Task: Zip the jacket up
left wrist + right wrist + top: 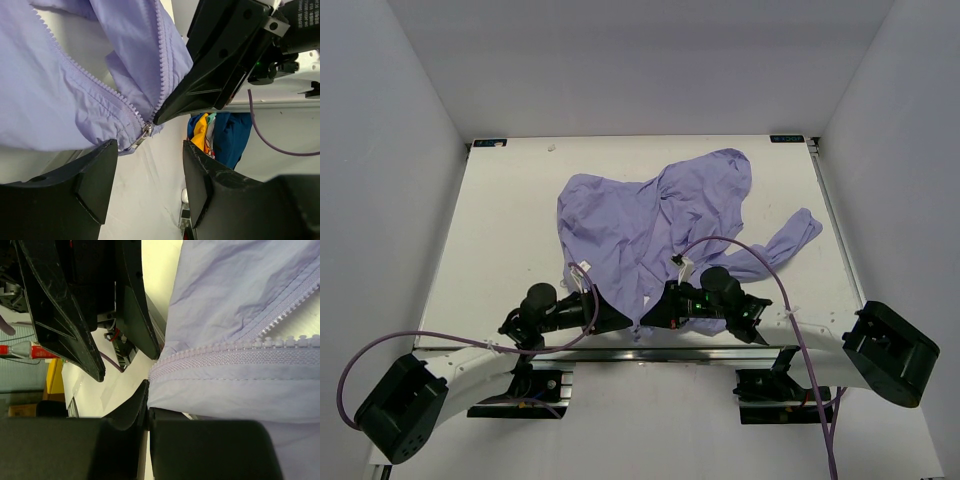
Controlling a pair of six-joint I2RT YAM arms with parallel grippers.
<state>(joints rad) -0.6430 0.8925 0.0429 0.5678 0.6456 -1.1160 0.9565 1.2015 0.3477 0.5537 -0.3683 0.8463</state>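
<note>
The lavender jacket (650, 225) lies crumpled on the white table, its bottom hem at the near edge between my two grippers. My left gripper (618, 318) is open; in the left wrist view (150, 185) its fingers (95, 180) straddle empty space just below the metal zipper slider (145, 132), where the two rows of teeth meet. My right gripper (652, 312) is shut on the jacket's hem (210, 395) beside the zipper teeth (225, 357), seen in the right wrist view (149, 409). Its black body (225, 65) sits right against the slider in the left wrist view.
One sleeve (790, 240) trails toward the right side of the table (500, 220). Purple cables (750, 250) loop over both arms. White walls enclose the table on three sides. Blue and yellow items (220, 135) show beyond the table's near edge.
</note>
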